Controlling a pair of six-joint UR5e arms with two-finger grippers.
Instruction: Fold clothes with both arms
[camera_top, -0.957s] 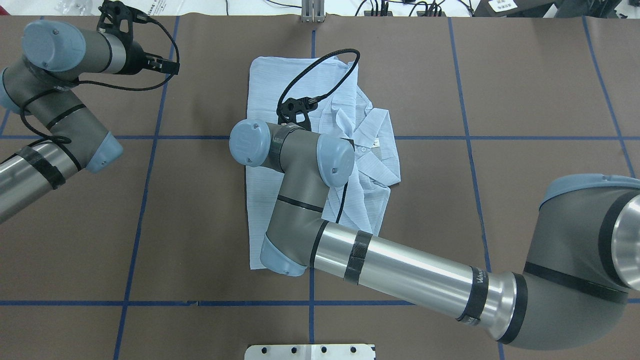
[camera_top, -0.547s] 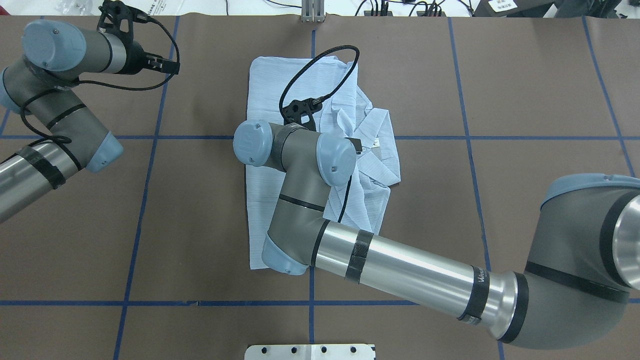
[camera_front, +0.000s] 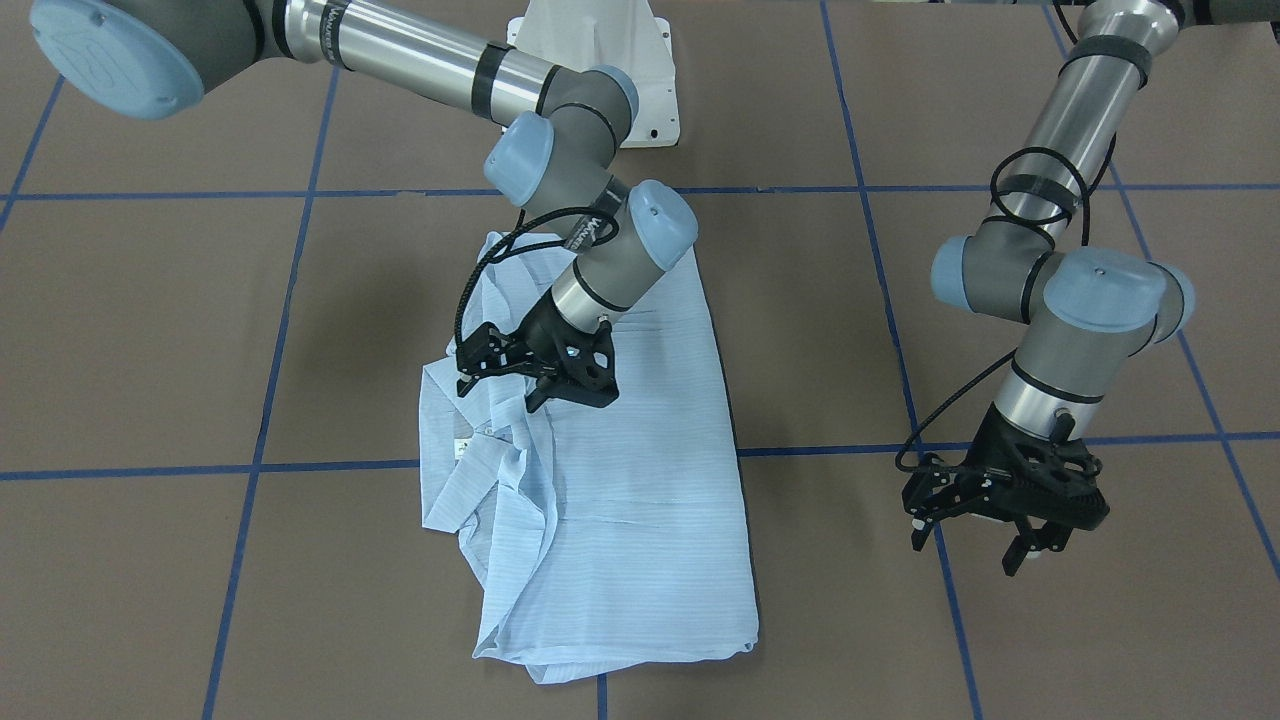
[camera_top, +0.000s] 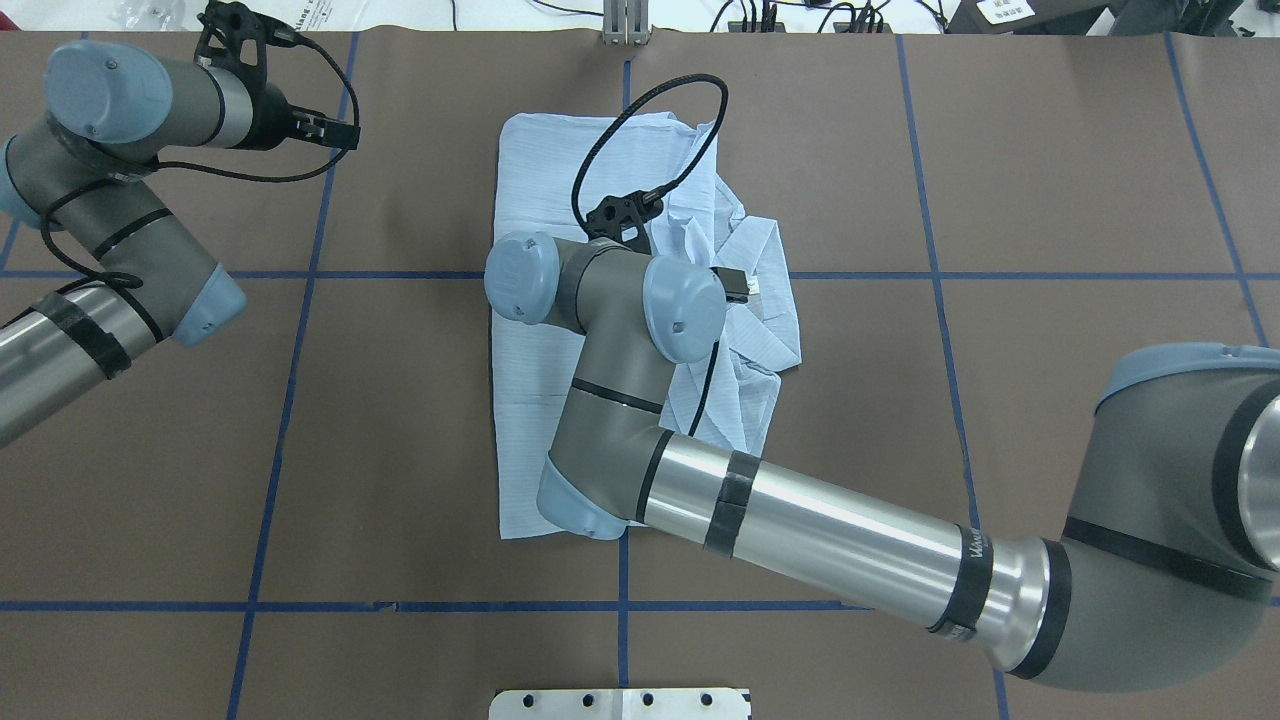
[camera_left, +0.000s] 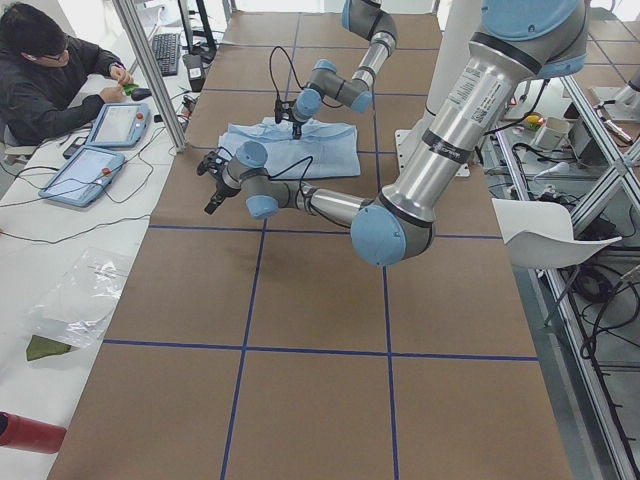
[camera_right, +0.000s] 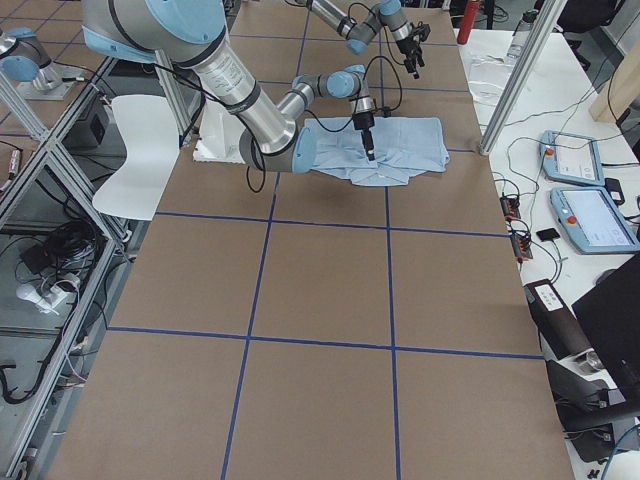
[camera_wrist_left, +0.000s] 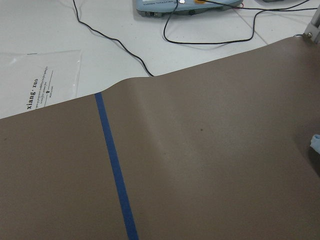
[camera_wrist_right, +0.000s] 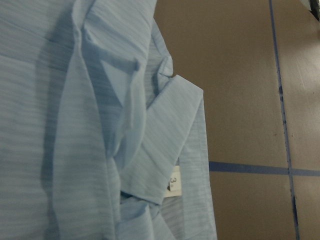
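The light blue shirt (camera_front: 640, 500) lies folded in a long rectangle at the table's middle (camera_top: 530, 200). Its rumpled collar (camera_top: 755, 250) and a size label (camera_wrist_right: 172, 182) sit on its side. My right gripper (camera_front: 565, 400) hovers just over the collar area (camera_top: 735, 285) and looks open, with no cloth lifted in it. The right wrist view is filled by the shirt's folds (camera_wrist_right: 75, 125), and no fingers show there. My left gripper (camera_front: 1028, 555) hangs open and empty above bare table (camera_top: 345, 132), well away from the shirt.
Blue tape lines (camera_top: 300, 350) mark a grid on the brown table cover. The white pedestal base (camera_front: 590, 40) stands at the robot's side. A person (camera_left: 50, 70) sits at a side table with tablets (camera_left: 80, 175). A plastic bag (camera_wrist_left: 40, 80) lies past the far table edge.
My right wrist and gripper have slid a little to the right over the shirt, toward the collar. The shirt and my left arm have stayed where they were.
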